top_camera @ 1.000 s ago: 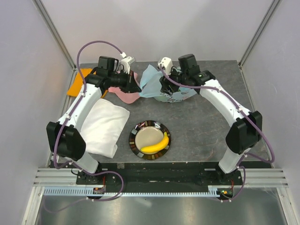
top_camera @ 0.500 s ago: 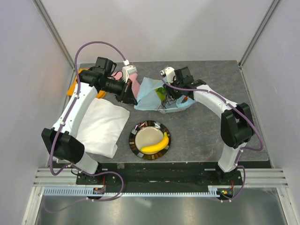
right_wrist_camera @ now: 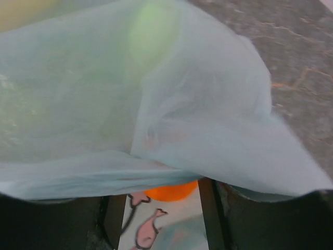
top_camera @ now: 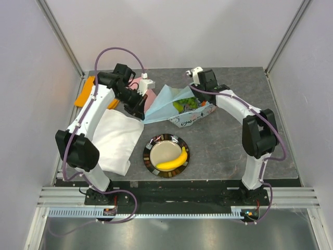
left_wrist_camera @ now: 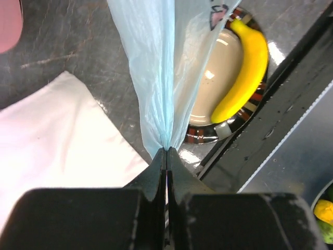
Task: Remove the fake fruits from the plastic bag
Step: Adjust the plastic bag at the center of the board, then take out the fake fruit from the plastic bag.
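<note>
Light-blue translucent plastic bag (top_camera: 165, 100) with pink cartoon prints lies far back on the grey desk (top_camera: 229, 140). The left pincer (left_wrist_camera: 166, 152) is clamped tight on its stretched edge. We see the right pincer (right_wrist_camera: 161, 200) partly open under the film, a round orange fake fruit (right_wrist_camera: 171, 190) between its fingers, apparently ungripped. Green fake fruits (top_camera: 182, 105) sit inside the bag. The yellow plastic banana (top_camera: 173, 159) lies on the dark-rimmed round plate (top_camera: 152, 162).

On my right wrist feed the bag (right_wrist_camera: 171, 104) drapes over nearly everything, out of focus, burying the tips of the right jaws. Through the film I get one green fruit (right_wrist_camera: 151, 28) as a smear (apple or pear, can't tell), and only the lower edge of an orange (right_wrist_camera: 171, 191). Left wrist feed: the bag hides part of the plate (left_wrist_camera: 205, 136), and the frame corner clips something yellow-green (left_wrist_camera: 323, 214).
</note>
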